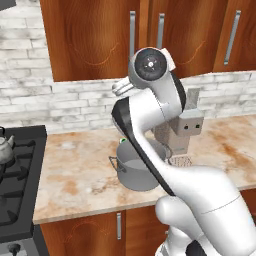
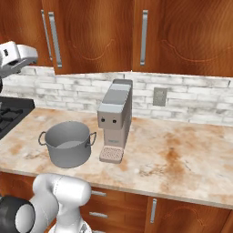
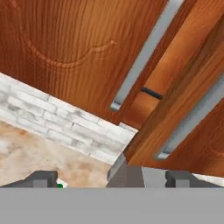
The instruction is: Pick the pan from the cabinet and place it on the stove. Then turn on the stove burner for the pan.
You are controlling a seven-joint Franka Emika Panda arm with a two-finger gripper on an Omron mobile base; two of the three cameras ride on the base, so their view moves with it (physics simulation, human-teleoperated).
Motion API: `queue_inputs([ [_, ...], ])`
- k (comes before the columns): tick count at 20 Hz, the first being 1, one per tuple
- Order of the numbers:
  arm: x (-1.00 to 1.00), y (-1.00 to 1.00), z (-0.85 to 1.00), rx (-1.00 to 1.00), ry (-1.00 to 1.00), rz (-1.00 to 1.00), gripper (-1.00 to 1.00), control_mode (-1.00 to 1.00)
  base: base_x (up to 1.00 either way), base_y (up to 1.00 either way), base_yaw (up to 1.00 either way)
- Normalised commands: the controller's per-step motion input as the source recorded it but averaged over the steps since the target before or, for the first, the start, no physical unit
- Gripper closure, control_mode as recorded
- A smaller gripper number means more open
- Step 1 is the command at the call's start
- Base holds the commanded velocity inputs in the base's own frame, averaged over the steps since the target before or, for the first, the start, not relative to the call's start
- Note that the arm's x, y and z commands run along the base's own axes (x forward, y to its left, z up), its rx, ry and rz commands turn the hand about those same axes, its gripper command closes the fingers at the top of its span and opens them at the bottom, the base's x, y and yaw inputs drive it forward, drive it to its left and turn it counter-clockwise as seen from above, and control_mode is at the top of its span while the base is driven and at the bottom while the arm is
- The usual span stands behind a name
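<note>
1. Two dark fingertips (image 3: pixel 43 178) of the gripper (image 3: pixel 111 179) rise at the bottom of the hand view, far from each other; the jaws stand wide open and hold nothing.
2. Just beyond the jaws is the cabinet (image 3: pixel 74 48), reddish-brown wood with a curved line cut into the door panel.
3. One cabinet door (image 3: pixel 183 109) stands a little ajar: its edge comes forward above the right fingertip, and a narrow dark slit shows in the gap beside it.
4. A long silver bar handle (image 3: pixel 142 57) runs up the door above the middle of the jaws, and a second handle (image 3: pixel 192 120) runs along the ajar door.
5. The pan cannot be seen; what is behind the doors I cannot tell.
6. Below the cabinet, to the left of the jaws, is the white brick wall (image 3: pixel 52 118), and lower the beige marbled counter (image 3: pixel 35 153).
7. On the counter, well under the gripper, stands a grey steel pot (image 2: pixel 68 143) with side handles, and just beside it a grey coffee machine (image 2: pixel 116 118).
8. The stove (image 1: pixel 20 175) with black grates is at the left end of the counter, and a small silver kettle (image 1: pixel 5 150) sits on it.
</note>
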Motion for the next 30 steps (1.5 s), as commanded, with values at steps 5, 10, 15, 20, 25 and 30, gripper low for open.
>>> queue_inputs([
  [5,0.89,0.20,-0.14,-0.18,0.30,0.00,-1.00,-1.00,0.00,0.00,0.00],
  [10,0.76,0.03,-0.14,-0.17,0.21,0.00,-1.00,-1.00,0.00,0.00,0.00],
  [15,0.57,0.01,-0.16,-0.15,0.08,0.00,-1.00,-1.00,0.00,0.00,0.00],
  [20,0.30,0.05,-0.38,-0.10,0.00,0.01,-1.00,-1.00,0.00,0.00,0.00],
  [25,0.20,-0.16,-0.06,-0.08,0.01,0.01,-1.00,-1.00,0.00,0.00,0.00],
  [30,0.20,-0.53,0.00,-0.05,0.08,0.00,-1.00,-1.00,0.00,0.00,0.00],
])
